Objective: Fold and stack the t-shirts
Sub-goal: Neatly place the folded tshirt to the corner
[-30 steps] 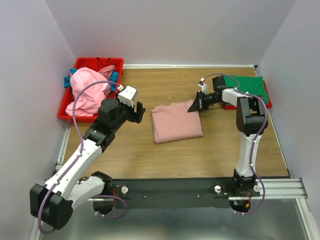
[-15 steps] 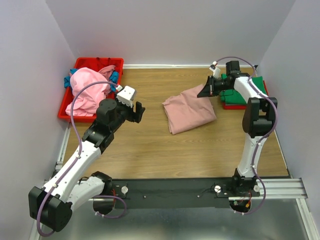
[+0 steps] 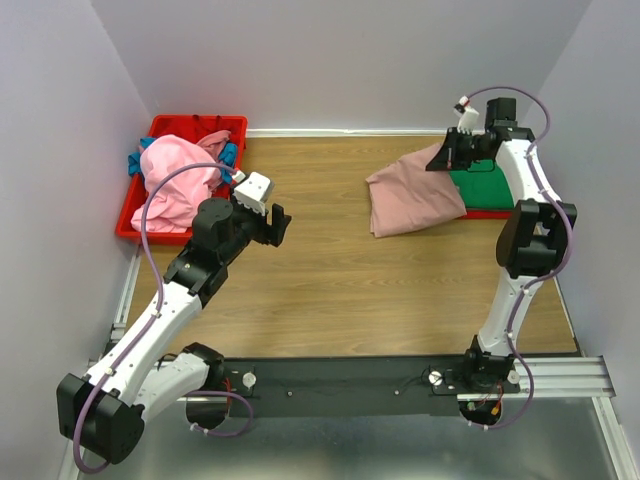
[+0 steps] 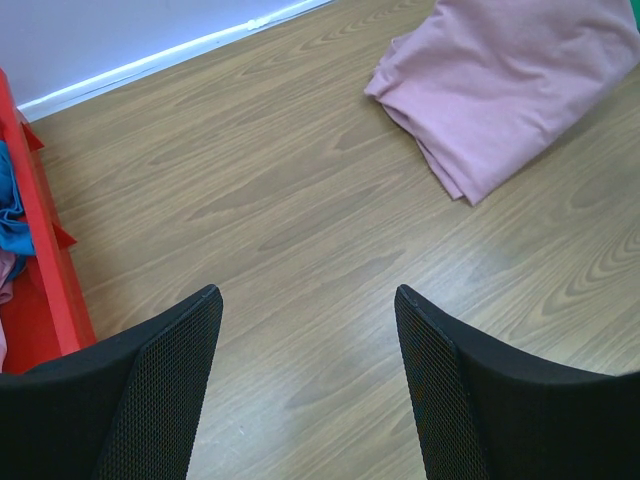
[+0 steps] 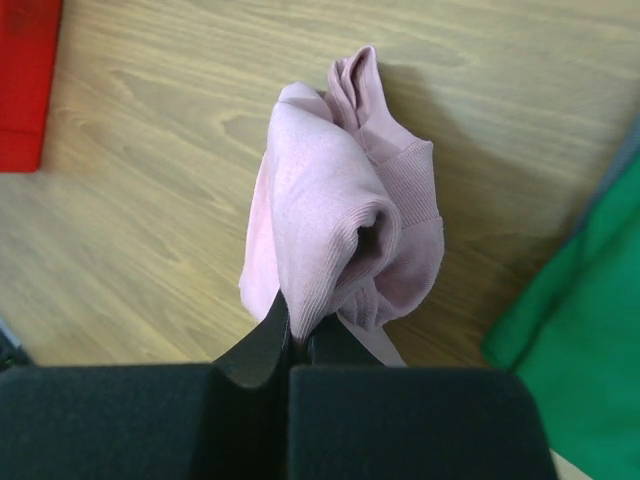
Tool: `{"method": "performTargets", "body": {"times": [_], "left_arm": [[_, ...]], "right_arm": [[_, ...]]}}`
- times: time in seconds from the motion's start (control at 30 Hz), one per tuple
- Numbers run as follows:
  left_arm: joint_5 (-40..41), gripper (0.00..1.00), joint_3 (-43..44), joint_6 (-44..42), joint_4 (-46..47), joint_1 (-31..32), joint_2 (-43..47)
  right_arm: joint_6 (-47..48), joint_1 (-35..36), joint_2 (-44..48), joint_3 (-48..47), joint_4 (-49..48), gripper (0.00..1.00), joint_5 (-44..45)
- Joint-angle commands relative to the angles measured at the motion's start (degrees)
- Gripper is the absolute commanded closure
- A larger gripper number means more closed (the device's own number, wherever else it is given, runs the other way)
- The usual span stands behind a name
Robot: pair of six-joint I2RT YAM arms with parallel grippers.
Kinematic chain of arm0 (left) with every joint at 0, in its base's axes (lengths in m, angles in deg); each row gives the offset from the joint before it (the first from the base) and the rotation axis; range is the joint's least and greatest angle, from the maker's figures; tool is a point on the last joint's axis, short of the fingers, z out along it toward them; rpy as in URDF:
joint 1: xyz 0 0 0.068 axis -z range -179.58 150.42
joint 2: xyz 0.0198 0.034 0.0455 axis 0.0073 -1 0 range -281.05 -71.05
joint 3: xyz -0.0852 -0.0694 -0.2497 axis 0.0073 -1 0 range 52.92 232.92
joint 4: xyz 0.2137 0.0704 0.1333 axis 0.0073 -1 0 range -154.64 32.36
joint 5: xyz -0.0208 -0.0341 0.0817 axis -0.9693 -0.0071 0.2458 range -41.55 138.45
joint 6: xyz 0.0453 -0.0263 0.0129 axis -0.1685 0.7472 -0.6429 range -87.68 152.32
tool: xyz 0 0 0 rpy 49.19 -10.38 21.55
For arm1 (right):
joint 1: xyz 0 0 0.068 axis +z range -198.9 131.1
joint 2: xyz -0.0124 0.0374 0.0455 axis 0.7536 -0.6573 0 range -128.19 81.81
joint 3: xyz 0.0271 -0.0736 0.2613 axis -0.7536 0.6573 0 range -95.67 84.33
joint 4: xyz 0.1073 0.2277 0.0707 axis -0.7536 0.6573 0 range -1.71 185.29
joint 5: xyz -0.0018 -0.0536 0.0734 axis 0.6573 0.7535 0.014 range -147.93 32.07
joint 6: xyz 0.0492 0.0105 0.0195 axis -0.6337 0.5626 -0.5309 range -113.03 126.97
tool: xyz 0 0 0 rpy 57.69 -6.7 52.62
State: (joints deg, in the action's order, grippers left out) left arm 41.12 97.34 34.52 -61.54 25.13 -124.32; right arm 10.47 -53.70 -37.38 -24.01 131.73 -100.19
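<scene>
A folded dusty-pink t-shirt (image 3: 412, 198) lies on the wooden table at the back right, its right edge lapping onto a folded green t-shirt (image 3: 488, 186). My right gripper (image 3: 447, 157) is shut on the pink shirt's far corner and lifts it; the right wrist view shows the cloth (image 5: 325, 230) pinched between the fingers, the green shirt (image 5: 580, 320) at right. My left gripper (image 3: 275, 226) is open and empty over bare table; its wrist view shows the pink shirt (image 4: 510, 80) ahead. A brighter pink shirt (image 3: 175, 180) and a blue one (image 3: 229, 153) lie piled in the red bin.
The red plastic bin (image 3: 185, 127) stands at the back left by the wall. A red sheet or tray edge (image 3: 490, 213) shows under the green shirt. White walls close the table on three sides.
My right gripper has dragged the folded dusty-pink shirt from the table's middle to the back right, onto the green shirt's edge. The left arm has not moved.
</scene>
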Motion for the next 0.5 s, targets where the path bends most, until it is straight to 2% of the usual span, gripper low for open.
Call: {"method": "performTargets", "body": {"times": [0.0, 0.47], "left_arm": [[-1.72, 0.23, -0.74, -0.35, 1.7, 0.08, 0.98], [-1.81, 0.23, -0.83, -0.53, 1.79, 0.08, 0.54]], "right_arm": [[1.5, -0.48, 2.74, -4.6, 2.43, 1.0, 4.81], [5.1, -1.0, 4.94, -12.78, 4.37, 1.0, 15.45]]}}
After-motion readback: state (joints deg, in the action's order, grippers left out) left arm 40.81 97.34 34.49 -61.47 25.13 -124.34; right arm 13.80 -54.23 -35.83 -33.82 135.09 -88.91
